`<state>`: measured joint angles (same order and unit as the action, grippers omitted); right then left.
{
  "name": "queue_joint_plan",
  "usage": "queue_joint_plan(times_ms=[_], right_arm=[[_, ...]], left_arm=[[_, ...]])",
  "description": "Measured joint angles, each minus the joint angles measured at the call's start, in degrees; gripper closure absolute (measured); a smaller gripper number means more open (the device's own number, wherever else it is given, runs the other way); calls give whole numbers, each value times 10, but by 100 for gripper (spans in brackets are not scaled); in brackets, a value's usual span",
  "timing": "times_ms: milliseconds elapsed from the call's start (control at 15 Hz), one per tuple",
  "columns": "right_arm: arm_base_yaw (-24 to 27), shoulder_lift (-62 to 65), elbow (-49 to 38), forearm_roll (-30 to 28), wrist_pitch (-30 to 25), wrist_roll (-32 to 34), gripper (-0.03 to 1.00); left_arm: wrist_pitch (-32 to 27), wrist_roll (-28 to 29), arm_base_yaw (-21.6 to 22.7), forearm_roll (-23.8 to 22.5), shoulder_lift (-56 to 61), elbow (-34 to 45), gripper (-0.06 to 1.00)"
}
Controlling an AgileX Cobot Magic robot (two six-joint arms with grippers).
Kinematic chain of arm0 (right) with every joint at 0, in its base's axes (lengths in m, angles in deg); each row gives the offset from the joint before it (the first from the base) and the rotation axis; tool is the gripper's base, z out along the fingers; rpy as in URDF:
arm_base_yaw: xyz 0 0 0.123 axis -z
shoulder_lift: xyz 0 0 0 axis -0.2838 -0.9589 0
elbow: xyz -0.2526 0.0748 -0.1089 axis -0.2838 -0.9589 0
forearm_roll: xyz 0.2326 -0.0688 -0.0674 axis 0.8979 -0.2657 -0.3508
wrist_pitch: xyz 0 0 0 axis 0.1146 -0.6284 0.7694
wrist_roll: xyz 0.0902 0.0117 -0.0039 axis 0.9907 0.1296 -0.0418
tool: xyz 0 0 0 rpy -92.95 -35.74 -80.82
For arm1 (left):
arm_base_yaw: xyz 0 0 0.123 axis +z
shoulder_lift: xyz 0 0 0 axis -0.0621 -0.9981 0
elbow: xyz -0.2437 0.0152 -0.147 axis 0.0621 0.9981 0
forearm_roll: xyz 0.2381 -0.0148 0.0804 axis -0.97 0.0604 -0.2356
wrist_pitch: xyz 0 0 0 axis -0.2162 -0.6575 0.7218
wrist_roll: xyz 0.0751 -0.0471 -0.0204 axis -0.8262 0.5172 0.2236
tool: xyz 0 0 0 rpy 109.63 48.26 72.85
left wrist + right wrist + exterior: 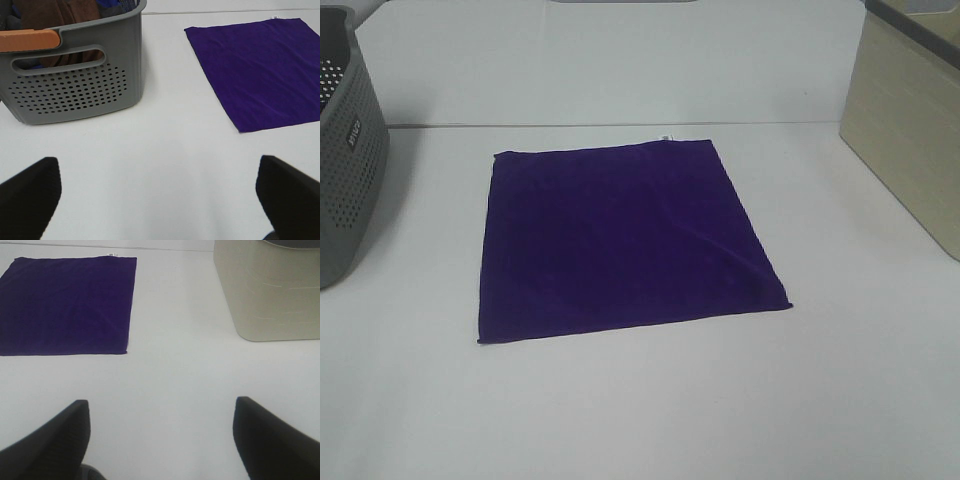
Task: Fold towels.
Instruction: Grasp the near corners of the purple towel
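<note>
Since the deep purple square towel of soft plain cloth [625, 240] lies spread flat in the middle of the white desk [640, 410], with no fold in it yet, the step in hand looks like the first reach for its corners. The left claw [157, 180] hangs over bare desk with its jaws wide apart and nothing between them, the grey perforated plastic basket [75, 85] off to one side of it and the towel to the other. The right claw [161, 410] is likewise parted and empty, over bare desk between the towel and the beige box [265, 295]. To do this well, each claw should probably take the corner on its own side, the left one the near left corner [480, 342] and the right one the near right corner [788, 305], pinching low so the thin fabric is caught without scraping the desk. A faint ripple runs toward the near right corner, so that grip may need care. Both corners should then rise together and travel evenly to the far edge, where the small white tag [665, 137] sits, so the edges meet squarely.
</note>
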<state>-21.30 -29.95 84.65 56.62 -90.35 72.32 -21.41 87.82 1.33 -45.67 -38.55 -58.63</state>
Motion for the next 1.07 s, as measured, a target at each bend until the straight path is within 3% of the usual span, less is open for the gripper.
queue_joint_plan(times_ms=[1067], right_arm=[[0,0,0,0,0,0,19]], left_arm=[[0,0,0,0,0,0,-5]])
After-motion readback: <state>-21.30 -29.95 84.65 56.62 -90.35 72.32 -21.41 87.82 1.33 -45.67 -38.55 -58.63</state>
